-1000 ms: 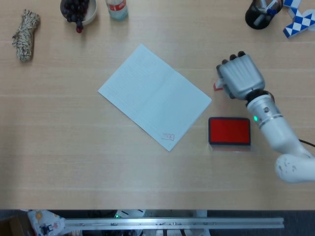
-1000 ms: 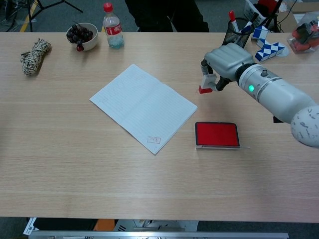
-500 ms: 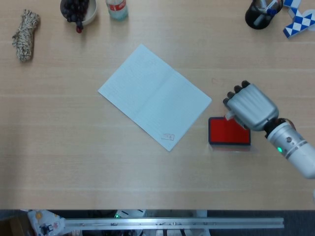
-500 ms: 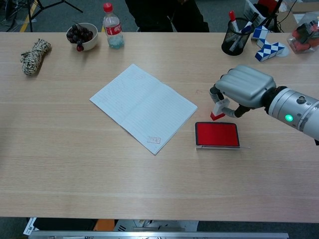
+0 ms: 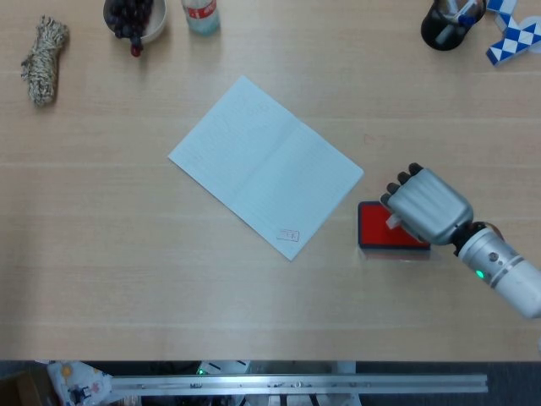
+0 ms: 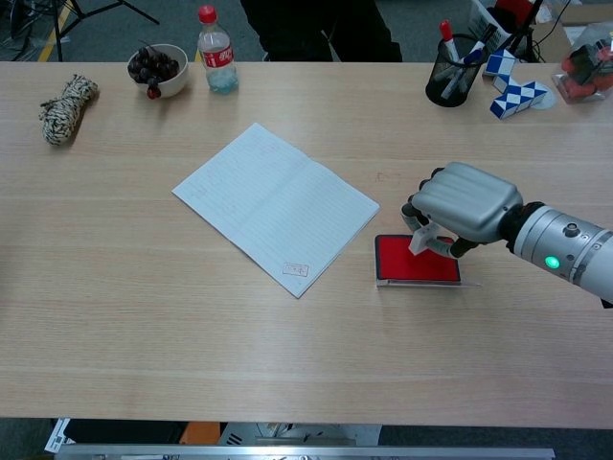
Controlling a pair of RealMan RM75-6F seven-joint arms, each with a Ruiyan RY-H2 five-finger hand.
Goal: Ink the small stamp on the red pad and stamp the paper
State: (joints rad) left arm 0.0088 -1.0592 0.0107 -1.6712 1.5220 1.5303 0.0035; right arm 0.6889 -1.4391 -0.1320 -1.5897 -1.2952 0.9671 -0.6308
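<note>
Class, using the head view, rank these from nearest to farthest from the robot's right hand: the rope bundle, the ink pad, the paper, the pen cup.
1. Ink pad: directly under the right hand.
2. Paper: to the hand's left, mid-table.
3. Pen cup: far edge, above the hand.
4. Rope bundle: far left corner.

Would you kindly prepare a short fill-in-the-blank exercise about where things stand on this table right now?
1. The right hand holds the small stamp down on the ____ ink pad.
2. The sheet of paper lies to the ____ of the pad in both views.
3. The bowl of dark fruit stands beside a ____ with a red cap.

Missing words: red; left; bottle
</note>
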